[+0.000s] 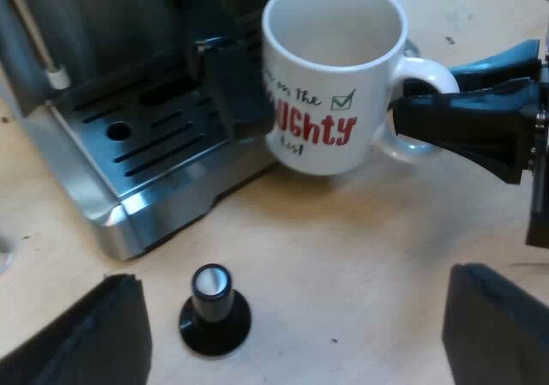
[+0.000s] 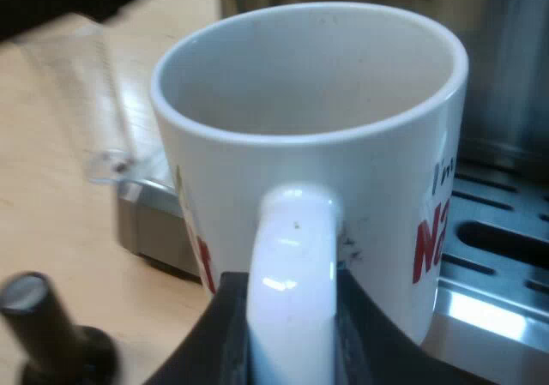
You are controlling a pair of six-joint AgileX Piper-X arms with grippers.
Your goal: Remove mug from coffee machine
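A white mug (image 1: pixel 334 76) with red and green lettering is upright and empty, its base at the outer edge of the espresso machine's drip tray (image 1: pixel 146 145). I cannot tell whether it rests on anything. My right gripper (image 2: pixel 292 346) is shut on the mug's handle (image 2: pixel 292 256), with a black finger (image 2: pixel 225 333) on each side. From the left wrist view that gripper (image 1: pixel 463 115) reaches in at the handle (image 1: pixel 425 76). My left gripper (image 1: pixel 296 316) is open above the wooden table, its fingers (image 1: pixel 86 338) empty and apart from the mug.
A tamper with a black knob (image 1: pixel 214 308) stands on the table under my left gripper, close to the mug (image 2: pixel 309 145) and the tamper (image 2: pixel 43 325) shows beside it again. The slotted drip tray (image 2: pixel 497 256) lies behind the mug. A clear glass (image 2: pixel 103 102) stands by the machine's corner.
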